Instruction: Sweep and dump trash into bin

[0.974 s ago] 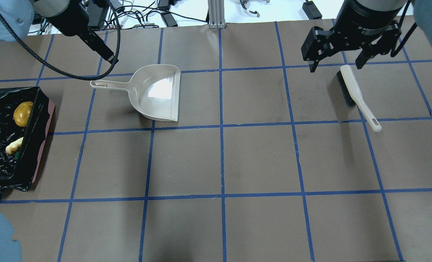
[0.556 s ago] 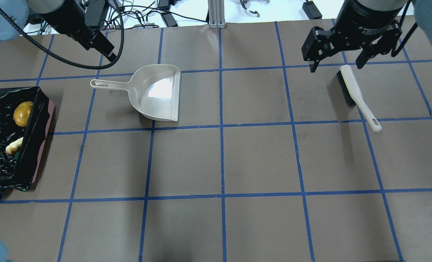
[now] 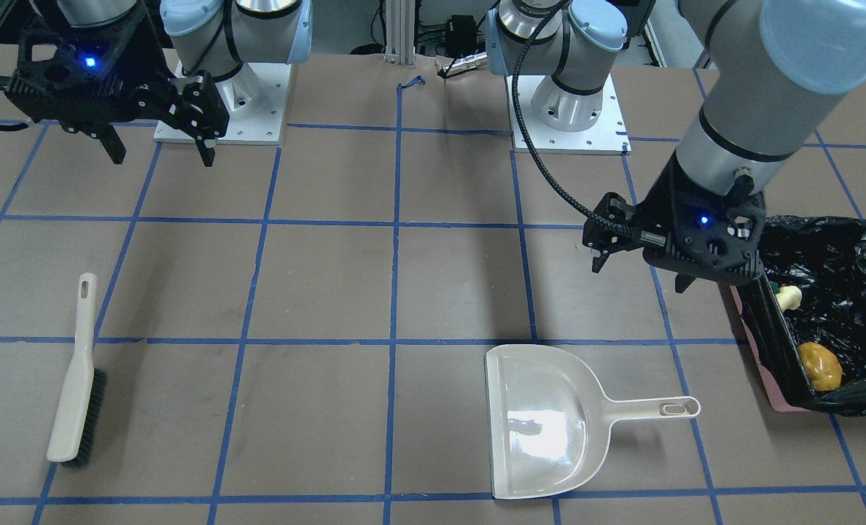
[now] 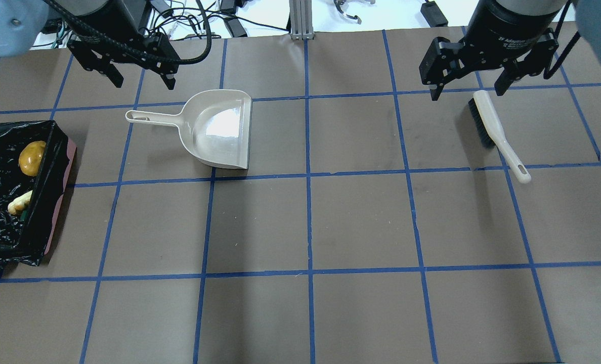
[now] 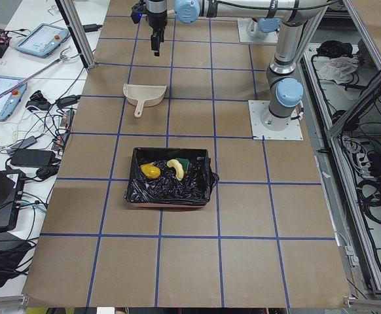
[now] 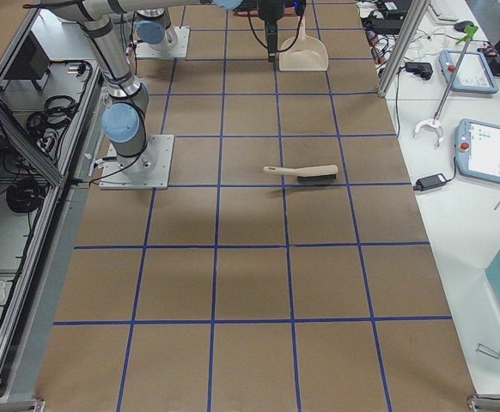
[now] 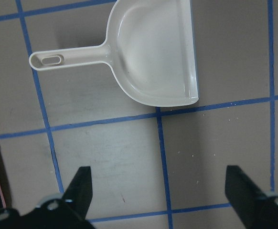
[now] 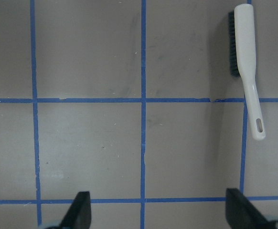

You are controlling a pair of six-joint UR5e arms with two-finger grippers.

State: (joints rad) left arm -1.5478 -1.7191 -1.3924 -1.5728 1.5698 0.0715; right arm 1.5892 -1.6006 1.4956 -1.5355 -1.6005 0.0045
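My left gripper and right gripper hang wide, empty. Trash lies in the bin. I'd take the dustpan, likely light and stiff, by its handle.

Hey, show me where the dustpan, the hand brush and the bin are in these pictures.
dustpan (image 4: 214, 129): overhead exterior view, on the floor of the scoop.
hand brush (image 4: 499, 135): overhead exterior view, on the beige back where the head narrows into the handle.
bin (image 4: 57, 202): overhead exterior view, on its pink side wall.
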